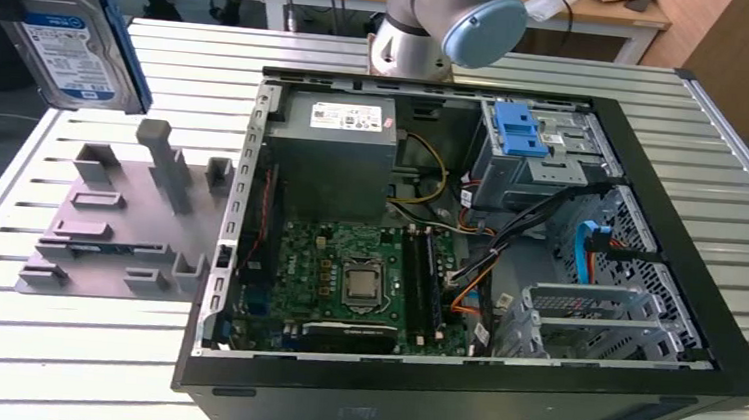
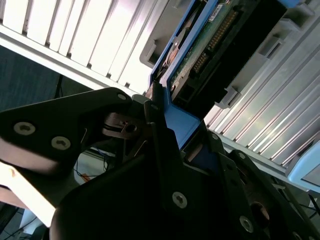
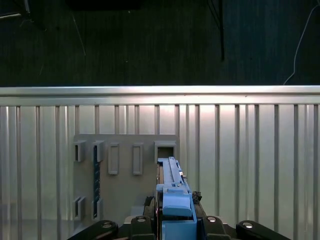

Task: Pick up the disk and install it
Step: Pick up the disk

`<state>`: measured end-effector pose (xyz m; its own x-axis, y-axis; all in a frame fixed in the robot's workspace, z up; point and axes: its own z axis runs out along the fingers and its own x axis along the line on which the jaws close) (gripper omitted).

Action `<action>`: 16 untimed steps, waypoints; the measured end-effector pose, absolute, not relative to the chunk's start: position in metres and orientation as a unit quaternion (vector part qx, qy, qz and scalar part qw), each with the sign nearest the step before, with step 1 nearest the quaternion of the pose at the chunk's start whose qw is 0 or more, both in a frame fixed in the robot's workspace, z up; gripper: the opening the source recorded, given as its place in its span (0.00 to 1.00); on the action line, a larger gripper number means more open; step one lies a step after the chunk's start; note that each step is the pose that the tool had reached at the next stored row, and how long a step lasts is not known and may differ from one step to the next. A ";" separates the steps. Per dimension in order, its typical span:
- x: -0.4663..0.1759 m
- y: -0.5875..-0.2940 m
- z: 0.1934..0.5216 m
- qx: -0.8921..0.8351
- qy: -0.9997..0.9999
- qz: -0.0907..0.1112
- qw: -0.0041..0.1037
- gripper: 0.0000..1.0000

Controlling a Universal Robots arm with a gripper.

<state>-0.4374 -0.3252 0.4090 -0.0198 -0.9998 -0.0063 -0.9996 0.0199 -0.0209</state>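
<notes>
Slatted metal table (image 1: 56, 345) under an open black case (image 1: 465, 418). Holds a green motherboard (image 1: 343, 268) in the middle, a grey power supply (image 1: 332, 157) with a white sticker just beyond it, and a grey drive cage (image 1: 538, 173) topped by a blue bracket (image 1: 520, 131) toward the exterior view's right. Blue cable (image 1: 574, 256) near the cage. Beside the case, toward the exterior view's left, a grey slotted fixture (image 1: 120, 220) with upright posts, resting on the table. Dark floor (image 3: 150, 40) past the table edge in the first wrist view.

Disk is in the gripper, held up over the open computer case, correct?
No. The disk is in the gripper, held up over the grey parts holder, not over the open computer case. The first wrist view shows it.
</notes>
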 end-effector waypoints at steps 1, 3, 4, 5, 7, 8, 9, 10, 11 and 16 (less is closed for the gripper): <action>-0.437 -0.325 0.410 -0.700 0.714 -0.005 0.010 0.36; -0.437 -0.325 0.412 -0.700 0.714 -0.005 0.010 0.36; -0.437 -0.325 0.414 -0.700 0.714 -0.005 0.010 0.36; -0.437 -0.325 0.415 -0.700 0.714 -0.005 0.010 0.36; -0.437 -0.325 0.417 -0.700 0.714 -0.005 0.010 0.36; -0.437 -0.325 0.418 -0.700 0.714 -0.005 0.010 0.36; -0.437 -0.325 0.419 -0.700 0.714 -0.005 0.010 0.36; -0.437 -0.325 0.420 -0.700 0.714 -0.005 0.010 0.36; -0.437 -0.325 0.422 -0.700 0.714 -0.005 0.010 0.36; -0.437 -0.325 0.427 -0.700 0.714 -0.005 0.010 0.36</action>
